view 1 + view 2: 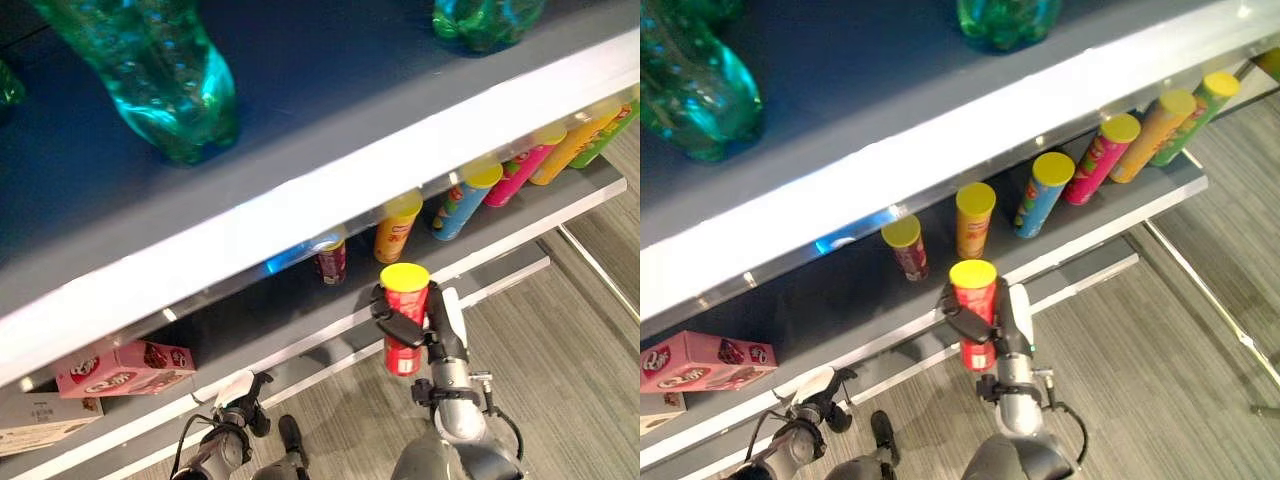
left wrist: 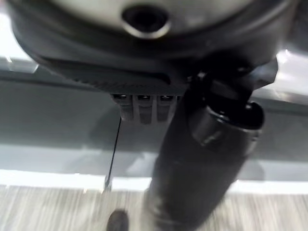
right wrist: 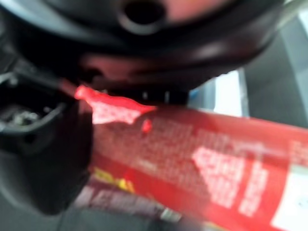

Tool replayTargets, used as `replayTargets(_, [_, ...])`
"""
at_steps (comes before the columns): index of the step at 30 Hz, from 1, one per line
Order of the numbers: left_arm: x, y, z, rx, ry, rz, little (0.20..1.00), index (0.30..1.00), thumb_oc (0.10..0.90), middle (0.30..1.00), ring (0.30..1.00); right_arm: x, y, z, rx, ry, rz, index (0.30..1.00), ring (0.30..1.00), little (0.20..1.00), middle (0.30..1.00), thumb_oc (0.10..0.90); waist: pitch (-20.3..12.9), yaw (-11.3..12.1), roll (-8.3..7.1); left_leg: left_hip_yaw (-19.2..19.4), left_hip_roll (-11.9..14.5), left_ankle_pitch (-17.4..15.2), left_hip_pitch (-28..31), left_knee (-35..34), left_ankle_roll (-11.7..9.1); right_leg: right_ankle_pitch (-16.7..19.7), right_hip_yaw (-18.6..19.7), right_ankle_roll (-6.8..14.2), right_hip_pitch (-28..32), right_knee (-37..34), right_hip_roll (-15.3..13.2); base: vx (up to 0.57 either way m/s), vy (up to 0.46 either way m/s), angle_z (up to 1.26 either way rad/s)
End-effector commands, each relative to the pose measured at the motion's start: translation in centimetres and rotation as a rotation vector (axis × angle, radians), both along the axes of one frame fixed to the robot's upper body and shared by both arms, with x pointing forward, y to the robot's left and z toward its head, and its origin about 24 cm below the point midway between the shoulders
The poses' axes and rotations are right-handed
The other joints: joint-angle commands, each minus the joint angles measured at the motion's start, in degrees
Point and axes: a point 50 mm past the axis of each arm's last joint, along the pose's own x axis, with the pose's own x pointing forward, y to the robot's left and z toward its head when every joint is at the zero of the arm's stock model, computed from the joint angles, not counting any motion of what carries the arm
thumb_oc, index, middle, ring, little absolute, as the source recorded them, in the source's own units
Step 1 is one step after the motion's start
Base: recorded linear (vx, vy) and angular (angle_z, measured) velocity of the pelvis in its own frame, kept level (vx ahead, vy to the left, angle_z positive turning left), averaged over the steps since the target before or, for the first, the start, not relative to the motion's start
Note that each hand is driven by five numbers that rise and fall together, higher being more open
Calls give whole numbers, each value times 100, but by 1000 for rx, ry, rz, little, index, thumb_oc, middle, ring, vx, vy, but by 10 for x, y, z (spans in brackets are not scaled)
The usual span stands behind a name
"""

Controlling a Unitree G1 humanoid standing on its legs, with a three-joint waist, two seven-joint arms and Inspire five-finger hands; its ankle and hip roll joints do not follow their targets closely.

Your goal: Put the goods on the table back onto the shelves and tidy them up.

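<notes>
Red can (image 1: 975, 312) with yellow lid gripped upright in right hand (image 1: 1008, 322) just off the shelf's front edge (image 1: 1080, 252); placing step, next needs a forward reach into the row's gap.

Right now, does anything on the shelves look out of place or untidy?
Nothing is spilled or damaged. The pink cardboard box lies flat at the far left of the lower grey shelf, apart from the row of yellow-lidded tubes. The red yellow-lidded tube is not shelved; the right hand grips it.
</notes>
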Motion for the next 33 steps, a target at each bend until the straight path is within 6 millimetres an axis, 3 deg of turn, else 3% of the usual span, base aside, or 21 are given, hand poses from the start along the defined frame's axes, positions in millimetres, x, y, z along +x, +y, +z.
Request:
replayTargets(1, [30, 30, 25, 44, -153, 101, 900, 900, 800, 900, 900, 9, -21, 67, 11, -360, -25, 300, 300, 300, 300, 400, -15, 58, 305, -220, 647, -226, -166, -2, -124, -2529, -93, 1048, 814, 1100, 1034, -281, 262, -126])
replayTargets(2, [27, 34, 24, 48, -144, 117, 900, 900, 800, 900, 900, 8, -22, 65, 12, -355, -22, 300, 300, 300, 300, 400, -25, 114, 302, -165, 638, -232, -231, -2, -69, -2867, -48, 980, 847, 1487, 1231, -313, 224, -76])
replayTargets(3, [22, 37, 22, 48, -130, 128, 900, 900, 800, 900, 900, 6, -23, 62, 23, -344, -25, 300, 300, 300, 300, 400, -55, 200, 243, -149, 598, -196, -348, -2, 22, -3218, 200, 906, 1028, 1937, 1621, -270, 153, -56])
replayTargets(4, [20, 37, 20, 50, -120, 127, 900, 900, 800, 900, 900, 4, -23, 61, 23, -341, -25, 300, 300, 300, 300, 400, -58, 247, 182, -157, 560, -145, -388, -2, 54, -3267, 336, 896, 1099, 2062, 1784, -227, 64, -3])
replayTargets(7, [23, 38, 23, 56, -133, 118, 900, 900, 800, 900, 900, 0, -21, 64, 51, -368, -22, 300, 300, 300, 300, 400, -63, 448, -107, -231, 570, 110, -584, 16, -27, -3677, 284, 719, 1556, 1245, 2014, -154, -158, -29])
replayTargets(9, [23, 39, 24, 63, -140, 114, 900, 900, 800, 900, 900, -2, -22, 63, 61, -363, -8, 300, 300, 300, 300, 400, -13, 523, -260, -366, 690, 346, -792, 50, -96, -3579, 364, 651, 1594, 764, 2248, -166, -276, -32])
replayTargets(12, [20, 37, 23, 66, -137, 82, 900, 900, 800, 900, 900, -5, -25, 64, 48, -367, -5, 300, 300, 300, 300, 400, -17, 568, -268, -461, 831, 591, -950, 48, -172, -3509, 293, 586, 1685, 381, 2374, -136, -138, -8])
replayTargets(13, [17, 35, 22, 70, -132, 65, 900, 900, 800, 900, 900, -6, -27, 66, 33, -380, 2, 300, 300, 300, 300, 400, 49, 605, -223, -579, 968, 877, -1199, 58, -260, -3484, 165, 543, 1640, 338, 2420, -188, -135, 38])
replayTargets(15, [11, 37, 18, 58, -119, 107, 900, 900, 800, 900, 900, -8, -29, 66, 31, -377, 2, 300, 300, 300, 300, 400, 75, 588, -170, -568, 1000, 847, -1217, 72, -259, -3426, 65, 536, 1562, 357, 2376, -260, -46, 35])
replayTargets(17, [5, 34, 14, 35, -107, 152, 900, 900, 800, 900, 900, -10, -31, 62, 14, -351, 8, 300, 300, 300, 300, 400, 27, 502, -117, -149, 986, 481, -906, 354, -229, -3199, -301, 597, 1478, 306, 2118, -292, 36, 31])
replayTargets(23, [-1, 32, 8, 35, -78, 147, 900, 900, 800, 900, 900, -10, -30, 59, -29, -327, 48, 300, 300, 300, 300, 400, -59, 383, -26, -177, 1074, -95, -394, 839, -320, -3000, -585, 621, 1561, 135, 1827, -63, 63, 55])
replayTargets(24, [-3, 30, 6, 38, -64, 141, 900, 900, 800, 900, 900, -9, -28, 58, -38, -320, 70, 300, 300, 300, 300, 400, -82, 338, 15, -171, 1186, -189, -185, 941, -369, -2972, -673, 631, 1569, 110, 1720, -27, 128, 50])
replayTargets(26, [-6, 29, 4, 47, -48, 135, 900, 900, 800, 900, 900, -9, -25, 57, -42, -310, 99, 300, 300, 300, 300, 400, -71, 269, 71, -72, 1395, -175, 40, 948, -445, -2946, -800, 656, 1550, 107, 1617, -42, 213, 50])
replayTargets(27, [-9, 29, 2, 52, -32, 135, 900, 900, 800, 900, 900, -8, -24, 53, -40, -289, 111, 300, 300, 300, 300, 400, -69, 225, 112, 55, 1619, -74, 172, 917, -527, -2898, -890, 685, 1509, 95, 1489, -29, 185, 41])
replayTargets(29, [-9, 28, 2, 52, -32, 135, 900, 900, 800, 900, 900, -8, -24, 53, -40, -288, 112, 300, 300, 300, 300, 400, -66, 221, 118, 54, 1625, -59, 181, 905, -537, -2897, -893, 681, 1516, 92, 1499, -8, 134, 30])
replayTargets(31, [-15, 28, -2, 56, -5, 133, 900, 900, 800, 900, 900, -8, -24, 45, -38, -244, 108, 300, 300, 300, 300, 400, -56, 184, 254, 2, 1859, 117, 222, 859, -746, -2789, -977, 775, 1450, 35, 1297, 6, 316, 37])
replayTargets(33, [-17, 28, -3, 56, 3, 130, 900, 900, 800, 900, 900, -8, -25, 42, -39, -230, 105, 300, 300, 300, 300, 400, -96, 143, 305, 26, 1826, 43, 291, 706, -755, -2754, -1010, 812, 1409, 30, 1255, 21, 237, 34])
